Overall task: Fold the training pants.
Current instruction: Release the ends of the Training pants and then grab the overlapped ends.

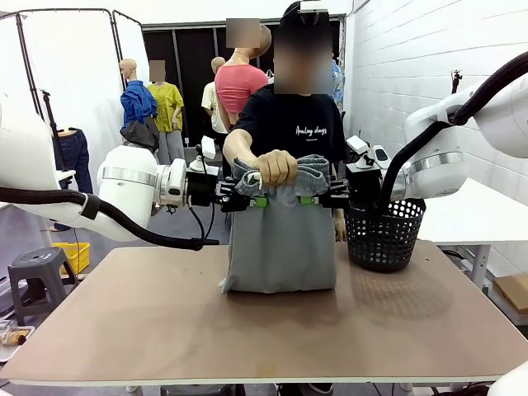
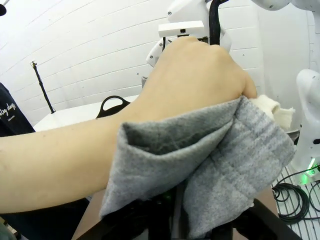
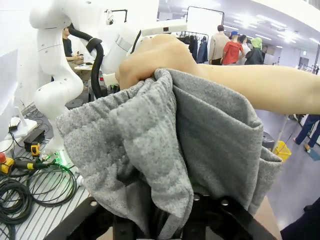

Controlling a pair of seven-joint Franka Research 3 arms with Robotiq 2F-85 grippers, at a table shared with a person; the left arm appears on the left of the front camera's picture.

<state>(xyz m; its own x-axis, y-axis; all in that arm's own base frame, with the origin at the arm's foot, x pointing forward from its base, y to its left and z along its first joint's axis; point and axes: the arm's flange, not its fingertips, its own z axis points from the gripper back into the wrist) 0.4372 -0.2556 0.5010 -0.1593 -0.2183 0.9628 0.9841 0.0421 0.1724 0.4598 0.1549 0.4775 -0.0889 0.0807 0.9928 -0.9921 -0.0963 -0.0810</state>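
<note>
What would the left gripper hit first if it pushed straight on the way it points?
The light grey soft-fabric training pants bunched against the left gripper; just behind, probably the person's hand gripping them. Depth is unclear.

White script reading "Analog days" stands across the chest of the person's black T-shirt.

The training pants are hanging mid-table, blocking the centre. The person's hand is crowding their 12 o'clock, between the left gripper and the right gripper. A black basket is standing at 3 o'clock. The table is lying bare at 6 and 9 o'clock.
</note>
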